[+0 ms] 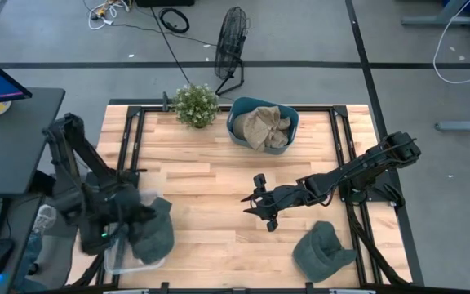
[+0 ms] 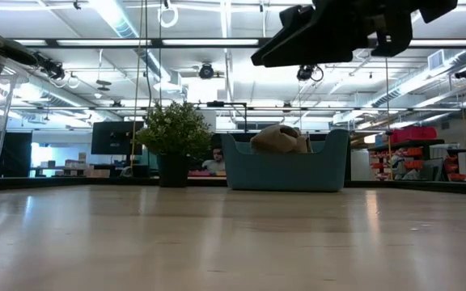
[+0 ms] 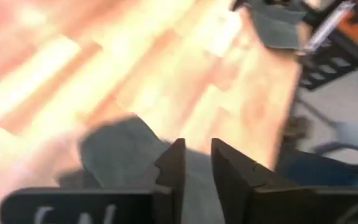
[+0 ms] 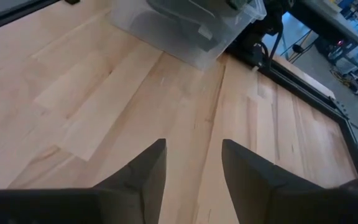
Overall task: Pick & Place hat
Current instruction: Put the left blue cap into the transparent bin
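A grey-green hat (image 1: 157, 235) lies draped over the clear plastic bin (image 1: 119, 260) at the table's near left corner. My left gripper (image 1: 137, 214) is right above it, its fingers a narrow gap apart with grey cloth (image 3: 117, 149) between and below them. A second grey hat (image 1: 323, 251) rests flat on the table near the right edge. My right gripper (image 1: 261, 208) hovers open over bare wood at the table's middle (image 4: 193, 155), touching nothing. My left gripper (image 3: 197, 155) comes at the grey-green hat from above, slanting down, and the cloth (image 3: 191, 186) reaches up between the two fingers. Blur hides which part of the hat it has. The hat's body lies on the clear bin and over its right wall.
A blue basket (image 1: 237, 131) with tan hats stands at the far edge, and a potted plant (image 1: 196, 104) stands left of it. The clear bin also shows in the right wrist view (image 4: 191, 25). Open wood lies between the two arms.
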Action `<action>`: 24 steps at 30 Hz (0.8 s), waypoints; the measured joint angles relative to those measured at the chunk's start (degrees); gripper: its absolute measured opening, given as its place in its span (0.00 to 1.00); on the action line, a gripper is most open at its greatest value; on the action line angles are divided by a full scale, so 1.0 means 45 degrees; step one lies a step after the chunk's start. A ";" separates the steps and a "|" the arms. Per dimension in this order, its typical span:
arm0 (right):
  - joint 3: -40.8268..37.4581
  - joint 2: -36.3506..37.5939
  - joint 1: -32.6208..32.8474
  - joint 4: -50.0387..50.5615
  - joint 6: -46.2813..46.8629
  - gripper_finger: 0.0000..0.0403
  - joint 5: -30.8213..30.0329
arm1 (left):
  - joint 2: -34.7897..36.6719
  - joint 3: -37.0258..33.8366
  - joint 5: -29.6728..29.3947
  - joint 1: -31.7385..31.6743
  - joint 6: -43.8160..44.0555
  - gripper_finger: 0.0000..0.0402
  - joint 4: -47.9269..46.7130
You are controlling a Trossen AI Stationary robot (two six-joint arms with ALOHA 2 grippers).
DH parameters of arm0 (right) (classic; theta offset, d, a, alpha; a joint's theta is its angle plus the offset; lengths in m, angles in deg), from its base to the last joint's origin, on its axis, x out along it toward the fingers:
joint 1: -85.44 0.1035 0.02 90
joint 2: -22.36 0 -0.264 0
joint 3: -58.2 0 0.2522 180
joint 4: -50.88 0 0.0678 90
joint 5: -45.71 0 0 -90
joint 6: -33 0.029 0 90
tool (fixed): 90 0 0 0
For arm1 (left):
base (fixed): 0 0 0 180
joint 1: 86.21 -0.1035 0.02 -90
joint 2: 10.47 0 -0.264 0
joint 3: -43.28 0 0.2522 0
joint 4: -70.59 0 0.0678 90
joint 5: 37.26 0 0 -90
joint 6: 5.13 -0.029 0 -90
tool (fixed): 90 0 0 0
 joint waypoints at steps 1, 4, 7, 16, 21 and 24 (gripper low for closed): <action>0.0000 0.0000 0.0000 -0.0044 0.0003 0.40 0.0000 | -0.0007 -0.0133 0.0023 -0.0508 -0.0553 0.17 0.0094; 0.0000 0.0000 0.0000 -0.0062 -0.0078 0.40 0.0000 | -0.0017 -0.0640 0.0045 -0.1790 -0.3012 0.08 0.1333; 0.0000 0.0000 0.0000 -0.0043 -0.0096 0.40 0.0000 | -0.0019 -0.1282 0.0054 -0.3041 -0.5394 0.02 0.3363; 0.0000 0.0000 0.0000 0.0055 0.0019 0.40 0.0039 | -0.0510 -0.2418 0.4906 -0.6610 -0.6260 0.01 0.6177; 0.0000 0.0000 0.0000 0.0080 0.0044 0.40 0.0036 | -0.1156 -0.2418 0.7376 -0.7406 -0.6270 0.00 0.5709; 0.0000 0.0000 0.0000 0.0083 0.0049 0.40 0.0034 | -0.1421 -0.2418 0.8314 -0.7494 -0.6265 0.01 0.5231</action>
